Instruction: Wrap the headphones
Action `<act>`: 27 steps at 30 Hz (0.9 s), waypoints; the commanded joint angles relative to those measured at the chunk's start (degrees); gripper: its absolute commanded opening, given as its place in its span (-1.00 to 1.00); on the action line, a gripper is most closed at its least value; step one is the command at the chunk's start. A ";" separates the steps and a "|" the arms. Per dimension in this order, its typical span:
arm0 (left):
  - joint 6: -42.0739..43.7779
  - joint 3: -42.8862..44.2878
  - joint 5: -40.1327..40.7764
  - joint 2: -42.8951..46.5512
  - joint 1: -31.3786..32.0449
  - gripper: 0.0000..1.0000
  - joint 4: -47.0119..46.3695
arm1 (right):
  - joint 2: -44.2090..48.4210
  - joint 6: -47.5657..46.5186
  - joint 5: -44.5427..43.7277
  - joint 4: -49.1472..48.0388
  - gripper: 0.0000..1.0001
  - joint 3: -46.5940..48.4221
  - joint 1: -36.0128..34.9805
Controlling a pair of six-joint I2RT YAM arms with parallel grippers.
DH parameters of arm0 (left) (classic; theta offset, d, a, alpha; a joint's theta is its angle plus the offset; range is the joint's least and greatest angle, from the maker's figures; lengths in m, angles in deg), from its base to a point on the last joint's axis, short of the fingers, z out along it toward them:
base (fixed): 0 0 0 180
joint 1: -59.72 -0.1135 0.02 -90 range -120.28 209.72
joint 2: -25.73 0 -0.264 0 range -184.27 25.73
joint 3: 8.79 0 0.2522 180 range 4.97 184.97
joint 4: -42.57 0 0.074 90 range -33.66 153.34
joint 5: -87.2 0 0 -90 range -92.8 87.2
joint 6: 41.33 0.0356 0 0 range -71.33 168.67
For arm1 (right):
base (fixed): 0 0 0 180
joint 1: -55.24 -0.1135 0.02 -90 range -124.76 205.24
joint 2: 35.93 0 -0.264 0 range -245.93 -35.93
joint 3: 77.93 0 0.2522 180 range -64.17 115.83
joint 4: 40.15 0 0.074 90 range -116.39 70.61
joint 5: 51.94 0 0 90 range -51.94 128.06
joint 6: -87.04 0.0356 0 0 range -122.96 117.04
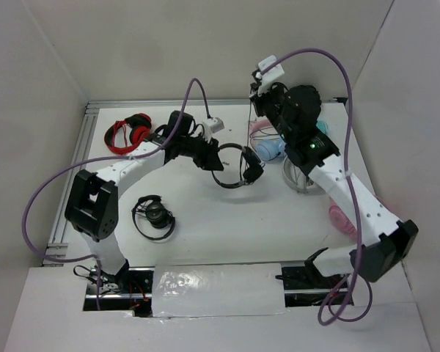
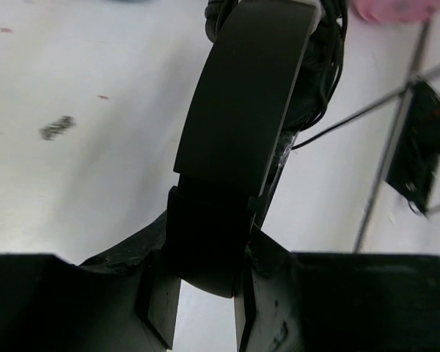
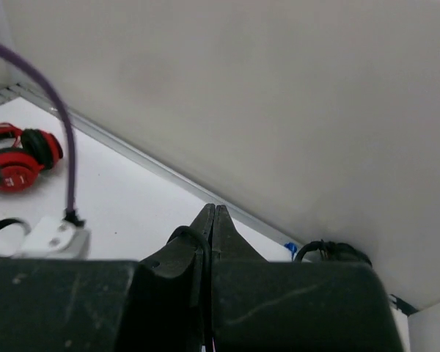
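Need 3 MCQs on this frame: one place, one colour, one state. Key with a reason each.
1. Where does the compact black pair lie?
A. far right corner
B. near left part of the table, beside the left arm
C. in the right gripper

2. What colour is the headphone pair at the far left corner?
A. red
B. green
C. white

3. The left gripper is:
A. open over bare table
B. shut on the headband of the headphones
C. shut on the red pair

Key:
1 B: the compact black pair rests on the table next to the left arm, with nothing holding it.
2 A: the red headphones lie in that corner.
3 B: the left wrist view shows the left gripper clamped on the headband of the headphones.
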 commanded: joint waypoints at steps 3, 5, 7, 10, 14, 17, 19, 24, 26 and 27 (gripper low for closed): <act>7.70 -4.54 -12.29 10.48 3.66 -1.00 -4.26 | -5.19 2.11 14.14 1.90 -1.00 7.58 6.35; 8.85 -6.83 -14.66 12.94 5.41 -1.00 -4.61 | -7.12 5.35 18.27 1.82 -1.00 7.59 8.12; 10.16 -8.84 -17.83 14.71 6.65 -1.00 -5.05 | -8.18 7.82 20.22 0.86 -1.00 6.37 10.83; 10.78 -10.96 -20.30 18.75 7.26 -1.00 -6.19 | -9.41 12.83 23.73 -0.56 -1.00 3.03 14.79; 9.56 -11.85 -23.54 24.98 7.26 -1.00 -8.12 | -10.11 18.20 30.67 -5.38 -1.00 -3.47 19.19; 6.14 -11.58 -25.57 28.51 7.26 -1.00 -10.40 | -8.81 20.48 38.31 -10.36 -1.00 -13.98 19.99; 0.10 -10.71 -24.17 29.57 7.26 -1.00 -13.13 | -7.05 25.13 42.19 -14.60 -1.00 -18.93 19.64; -10.82 -6.67 -24.96 28.61 2.53 -1.00 -19.62 | -1.17 28.92 43.43 -23.75 -1.00 -33.44 17.80; -13.55 -3.95 -27.06 27.56 0.07 -1.00 -19.46 | 0.07 30.15 43.25 -25.69 -1.00 -38.62 17.36; -15.04 -3.50 -27.33 26.68 -0.55 -1.00 -20.68 | 1.12 31.03 43.25 -26.74 -1.00 -40.21 17.09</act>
